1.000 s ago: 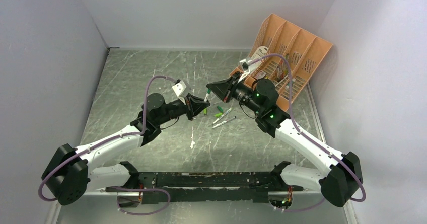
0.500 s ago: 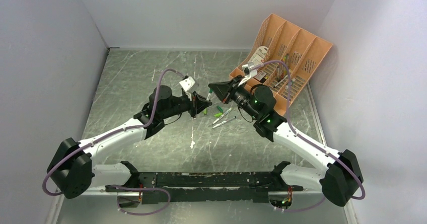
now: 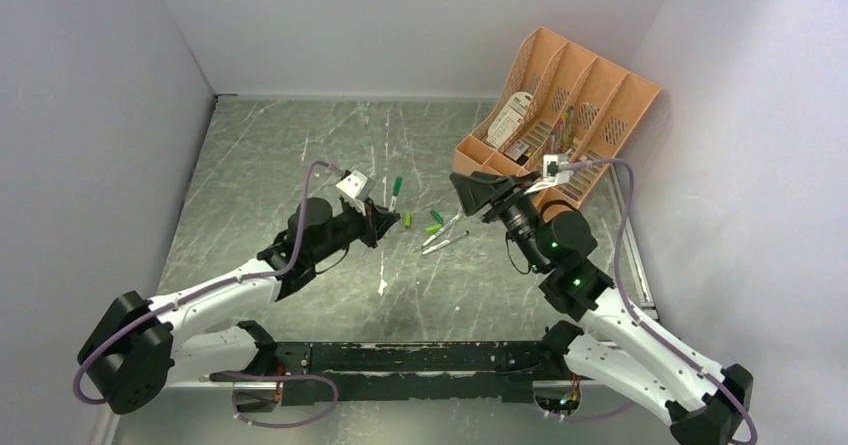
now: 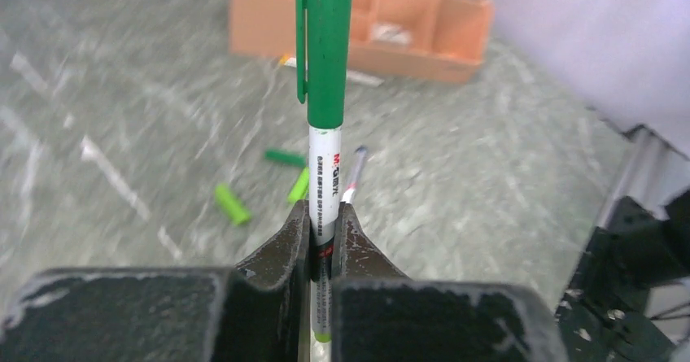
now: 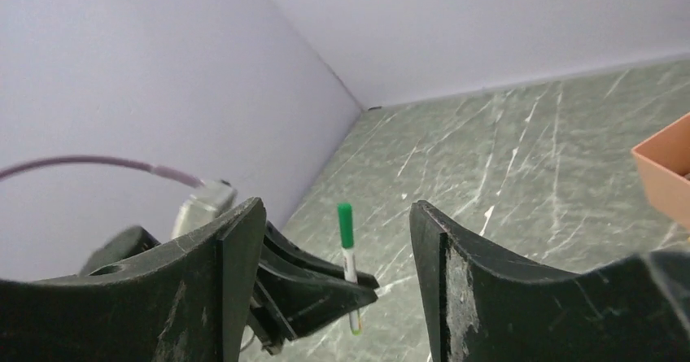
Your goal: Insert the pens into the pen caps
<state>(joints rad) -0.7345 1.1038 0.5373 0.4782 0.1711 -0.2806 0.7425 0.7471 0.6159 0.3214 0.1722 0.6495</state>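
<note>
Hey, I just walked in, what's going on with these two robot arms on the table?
The left gripper is shut on a thin grey-white marker pen, holding it upright with a bright green plastic cap seated on its tip. The right gripper is open and empty. Other grey-white pens and loose green caps lie on the stone-patterned table between the arms, not yet joined.

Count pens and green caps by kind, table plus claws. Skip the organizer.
capped pen in the left claw: 1
bare pens on the table: 3
loose green caps on the table: 3
Total: 7
</note>
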